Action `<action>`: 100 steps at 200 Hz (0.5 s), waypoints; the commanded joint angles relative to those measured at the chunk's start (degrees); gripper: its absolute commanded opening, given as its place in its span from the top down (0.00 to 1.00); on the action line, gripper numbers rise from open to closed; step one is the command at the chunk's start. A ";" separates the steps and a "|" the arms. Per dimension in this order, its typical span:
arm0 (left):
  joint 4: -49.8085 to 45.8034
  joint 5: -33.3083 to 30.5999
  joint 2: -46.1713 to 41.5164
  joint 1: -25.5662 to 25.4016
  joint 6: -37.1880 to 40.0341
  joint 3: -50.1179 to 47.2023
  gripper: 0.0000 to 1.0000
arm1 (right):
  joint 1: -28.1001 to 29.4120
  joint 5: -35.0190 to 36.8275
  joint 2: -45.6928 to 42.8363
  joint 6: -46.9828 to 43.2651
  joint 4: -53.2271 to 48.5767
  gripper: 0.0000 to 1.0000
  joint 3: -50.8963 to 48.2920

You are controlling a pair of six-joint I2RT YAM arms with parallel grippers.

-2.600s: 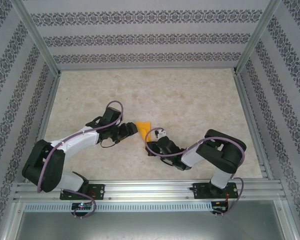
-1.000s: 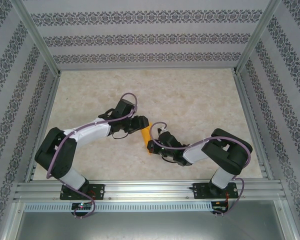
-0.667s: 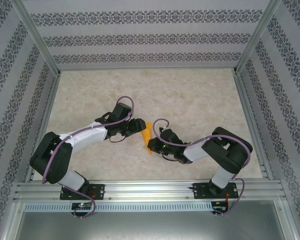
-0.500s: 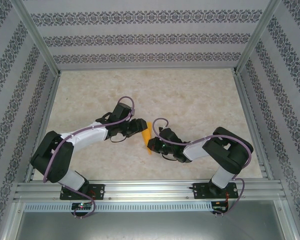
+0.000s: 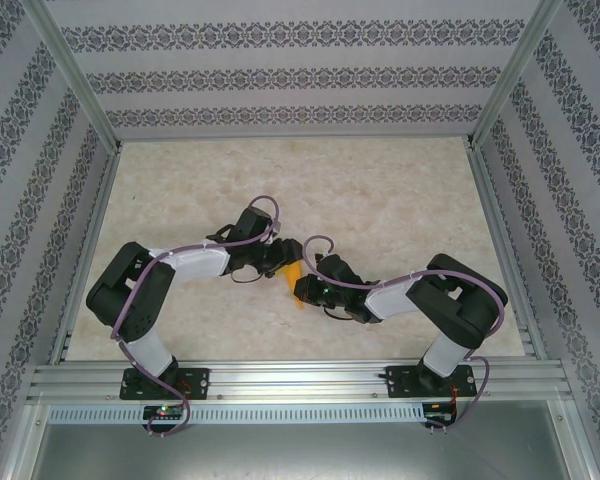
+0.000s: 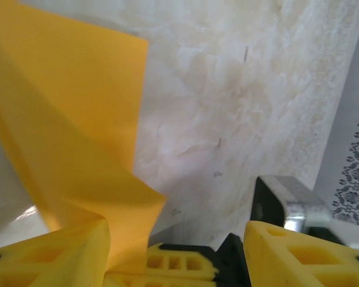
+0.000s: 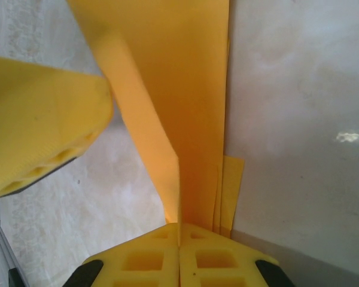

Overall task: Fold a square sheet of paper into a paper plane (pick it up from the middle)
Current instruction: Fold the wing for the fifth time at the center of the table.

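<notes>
Both arms meet at the middle of the table (image 5: 380,200), and the paper (image 5: 293,280) sits right between them, resting on the surface. The right gripper (image 7: 179,254) has its fingers pressed flat together on the paper's lower end, several layers fanning out beside the pinch. So that's a firm clamp on a stack of folds. The left gripper (image 5: 277,258) comes in from the other side with its jaws well apart. On its wrist view a creased flap leans against one finger (image 6: 54,251), while the other finger stands clear, so nothing is clamped there.

As for progress, the square is gone. What shows is a narrow, long, layered strip with sharp creases, so the early folds look done. The wings look unformed and the flap hangs loose, so by this reading the last creases and the pressing flat are left. No brand, label or writing can be read on the paper or either gripper.
</notes>
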 commanded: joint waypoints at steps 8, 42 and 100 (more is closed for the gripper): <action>5.64 2.58 0.97 -0.09 -1.81 1.95 0.38 | 0.22 0.64 3.40 -1.39 -7.99 0.92 -0.44; 6.54 2.38 0.97 -0.12 -2.45 1.48 0.37 | 0.25 0.75 3.62 -1.28 -8.00 0.92 -0.32; 7.93 2.34 4.72 -0.10 -1.59 1.57 0.38 | 0.24 0.68 3.63 -0.43 -8.26 0.90 0.12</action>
